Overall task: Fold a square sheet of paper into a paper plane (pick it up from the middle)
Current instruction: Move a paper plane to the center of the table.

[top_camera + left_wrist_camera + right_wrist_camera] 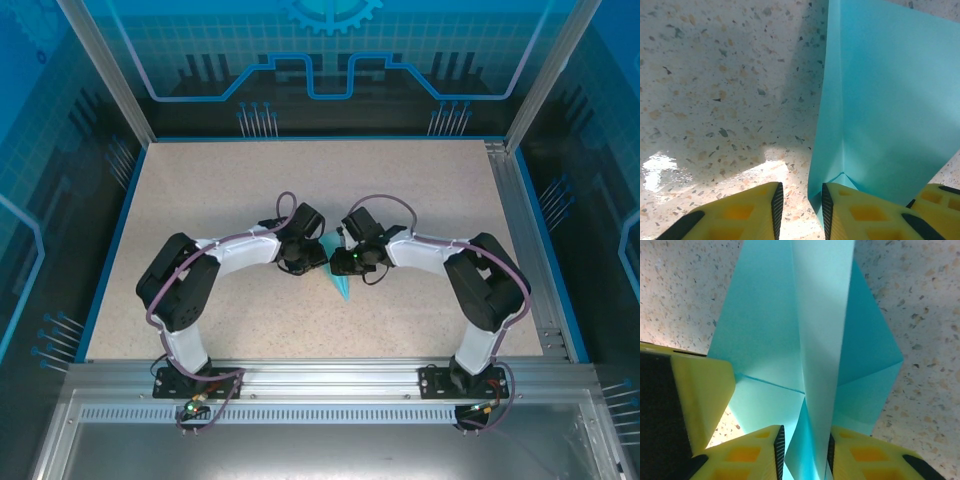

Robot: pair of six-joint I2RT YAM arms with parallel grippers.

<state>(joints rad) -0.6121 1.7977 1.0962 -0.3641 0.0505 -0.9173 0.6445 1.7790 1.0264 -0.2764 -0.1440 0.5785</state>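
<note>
Pinching the plane (815,340) by its raised keel at the table (200,200) centre, the right gripper (804,435) is only partly closed, the left gripper (800,190) stands slightly apart at the plane's edge; nose folds look done, wings likely remain

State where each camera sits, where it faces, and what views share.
Top: above, behind the bases, facing down at the table; left arm and right arm meet over the folded paper.
Left wrist: on that arm, facing down past the left pincer at table and paper.
Right wrist: on that arm, facing down past the right pincer, a fold between its fingers.
Shared by all: the folded paper.
</note>
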